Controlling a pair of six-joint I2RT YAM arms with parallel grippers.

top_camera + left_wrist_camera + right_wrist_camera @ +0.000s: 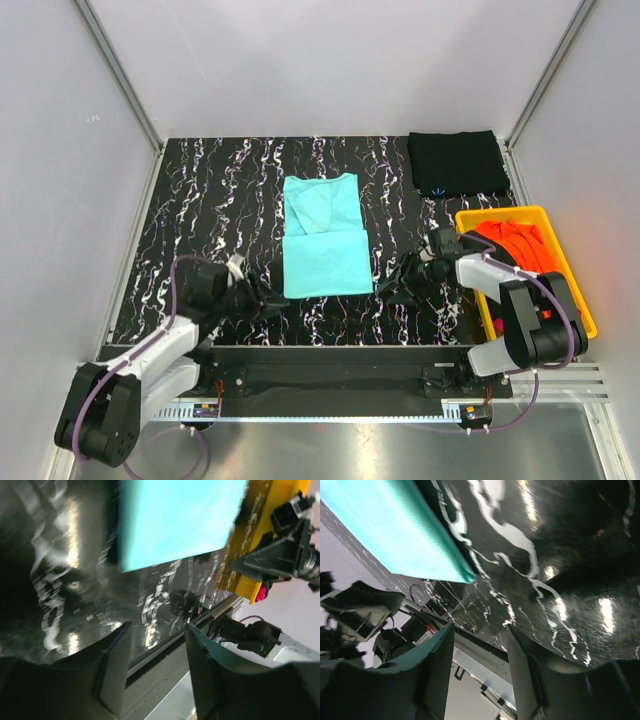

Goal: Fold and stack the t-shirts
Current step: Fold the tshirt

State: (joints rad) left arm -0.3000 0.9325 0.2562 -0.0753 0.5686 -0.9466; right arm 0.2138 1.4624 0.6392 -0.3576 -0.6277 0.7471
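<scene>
A light teal t-shirt lies partly folded at the table's middle; it also shows in the left wrist view and the right wrist view. A folded black t-shirt lies at the back right. An orange t-shirt sits in the yellow bin, with a bit of magenta cloth at the bin's edge. My left gripper is open and empty, just left of the teal shirt's near edge. My right gripper is open and empty, just right of that edge.
The black marbled table ends at a metal rail along the near edge. White walls close in the back and sides. The yellow bin stands at the right edge beside my right arm.
</scene>
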